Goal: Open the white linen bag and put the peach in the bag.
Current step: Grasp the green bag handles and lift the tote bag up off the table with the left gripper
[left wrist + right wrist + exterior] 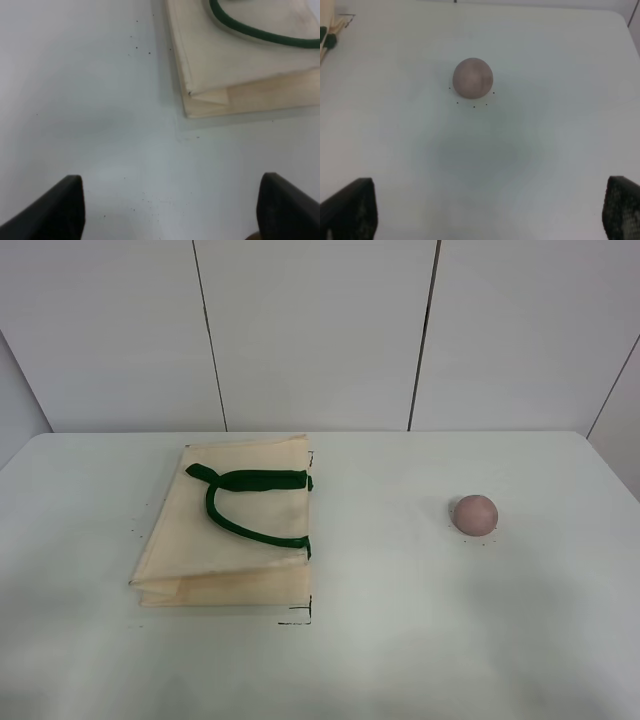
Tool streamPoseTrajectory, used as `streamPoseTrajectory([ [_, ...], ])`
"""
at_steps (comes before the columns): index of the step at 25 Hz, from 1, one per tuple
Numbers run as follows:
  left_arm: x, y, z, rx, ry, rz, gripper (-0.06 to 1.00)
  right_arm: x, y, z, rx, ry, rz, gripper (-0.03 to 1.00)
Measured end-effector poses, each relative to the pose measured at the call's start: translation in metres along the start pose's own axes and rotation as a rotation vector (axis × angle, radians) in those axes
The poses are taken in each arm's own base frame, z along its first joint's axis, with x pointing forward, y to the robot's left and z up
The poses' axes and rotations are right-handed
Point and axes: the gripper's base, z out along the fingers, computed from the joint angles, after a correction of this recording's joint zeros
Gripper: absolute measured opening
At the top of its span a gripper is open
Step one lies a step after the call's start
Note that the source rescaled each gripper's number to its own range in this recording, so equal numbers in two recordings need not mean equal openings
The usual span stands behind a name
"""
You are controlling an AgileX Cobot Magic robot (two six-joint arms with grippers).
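**Cream rectangular cloth tote bag [235, 540] flat at left, small round dusty-pink peach [474, 513] at right**

The bag lay closed on the white counter [400, 630], with its dark green strap handles [250, 505] on top. The peach sat well apart from it. The left gripper [172, 207] hung by the bag's near-left corner, fingers [60, 210] spread and empty. The right gripper [490, 210] faced the peach, also spread wide.

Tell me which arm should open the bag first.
Left. The white linen bag lies flat and closed on the left side of the table, its corner just ahead of the open left pincer. The right pincer, also open, faces the peach, well apart from the bag.
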Motion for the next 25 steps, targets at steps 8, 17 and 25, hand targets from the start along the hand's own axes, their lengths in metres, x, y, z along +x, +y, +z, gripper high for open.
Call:
streamPoseTrajectory([
  [8, 0.000, 0.000, 0.000, 0.000, -0.001, 0.000, 1.00, 0.000, 0.000, 0.000, 0.000, 0.000, 0.000, 1.00],
  [17, -0.048, 0.001, 0.021, 0.012, 0.223, -0.031, 1.00, 0.000, 0.000, 0.000, 0.000, 0.000, 0.000, 1.00],
  [25, -0.138, 0.005, 0.113, 0.018, 0.501, -0.034, 1.00, 0.000, 0.000, 0.000, 0.000, 0.000, 0.000, 1.00],
])
